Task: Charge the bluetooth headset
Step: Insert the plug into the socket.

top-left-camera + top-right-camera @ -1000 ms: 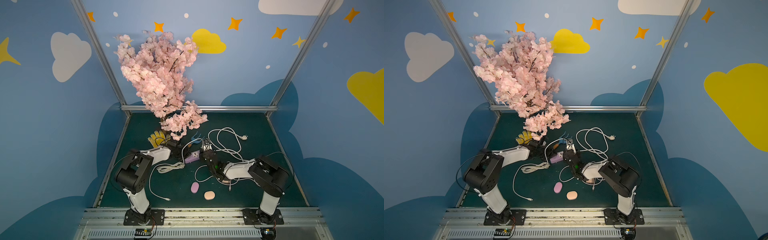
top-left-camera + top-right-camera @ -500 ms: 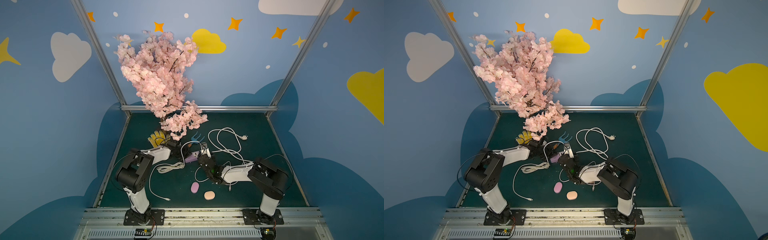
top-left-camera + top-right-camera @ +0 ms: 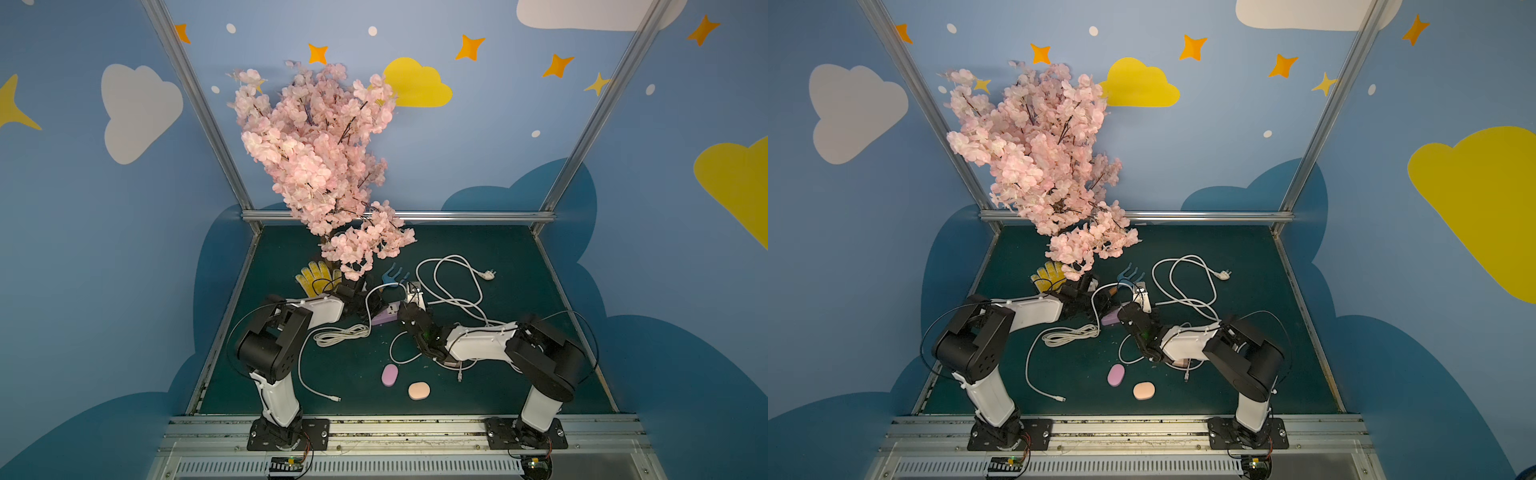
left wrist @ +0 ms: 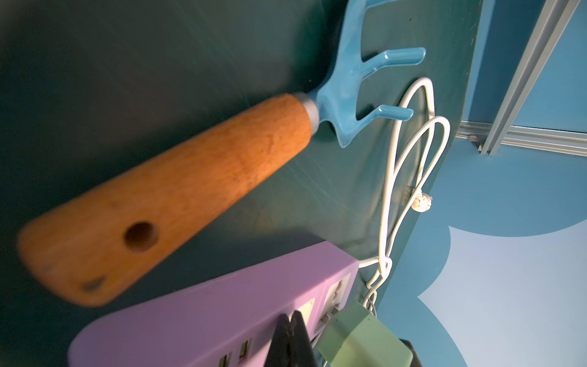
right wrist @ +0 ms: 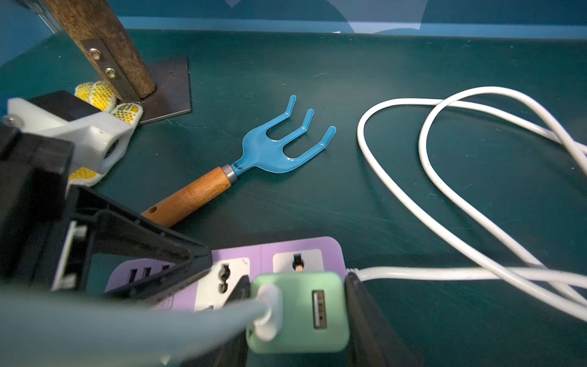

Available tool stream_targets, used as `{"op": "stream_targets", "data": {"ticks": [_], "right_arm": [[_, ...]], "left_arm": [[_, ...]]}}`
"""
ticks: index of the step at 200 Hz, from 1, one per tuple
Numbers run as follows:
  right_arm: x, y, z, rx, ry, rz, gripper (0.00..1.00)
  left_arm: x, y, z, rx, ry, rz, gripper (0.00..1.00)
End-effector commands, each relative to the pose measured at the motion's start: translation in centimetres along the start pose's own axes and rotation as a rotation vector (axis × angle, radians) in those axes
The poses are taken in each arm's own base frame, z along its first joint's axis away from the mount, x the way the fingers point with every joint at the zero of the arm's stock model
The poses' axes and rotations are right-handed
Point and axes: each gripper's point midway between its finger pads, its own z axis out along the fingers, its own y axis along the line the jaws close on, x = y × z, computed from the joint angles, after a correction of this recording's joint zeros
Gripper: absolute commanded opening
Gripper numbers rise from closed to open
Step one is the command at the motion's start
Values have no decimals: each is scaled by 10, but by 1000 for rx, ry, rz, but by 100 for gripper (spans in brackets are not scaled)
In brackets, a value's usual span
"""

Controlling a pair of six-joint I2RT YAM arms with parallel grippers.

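Note:
A purple power strip (image 3: 384, 319) (image 3: 1109, 319) lies mid-table. My left gripper (image 4: 290, 321) is shut, its tips pressed down on the strip (image 4: 206, 317) beside the USB slots. My right gripper (image 5: 295, 305) is shut on a green USB charger (image 5: 298, 311) (image 4: 359, 340) held against the strip's socket face (image 5: 276, 254); how deep its prongs sit is hidden. A white cable plug (image 5: 268, 313) is in the charger. A purple oval case (image 3: 390, 375) and a peach one (image 3: 418, 391) lie nearer the front; which is the headset I cannot tell.
A blue rake with a wooden handle (image 5: 270, 149) lies just behind the strip. The strip's white cord (image 3: 453, 286) loops to the right. A coiled white cable (image 3: 340, 334) lies left of centre. A yellow glove (image 3: 313, 278) and the blossom tree trunk (image 5: 104, 47) stand behind the left arm.
My right gripper with the charger has shifted slightly at the strip's socket end. The left gripper has stayed shut on the strip.

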Motion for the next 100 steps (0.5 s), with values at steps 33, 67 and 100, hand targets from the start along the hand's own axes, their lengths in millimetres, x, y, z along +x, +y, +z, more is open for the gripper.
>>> {"op": "stream_targets", "data": {"ticks": [33,67,100], "right_arm": [[114,7,-4,-121,413,-65,0],[121,16,0,-143,456,-105,0],[131,16,4,-129,528,-105,0]], "left_arm": [[19,79,6,-262,31,-95,3],[17,76,8,-264,31,-94,4],[16,75,7,-270,29,-92,3]]}}
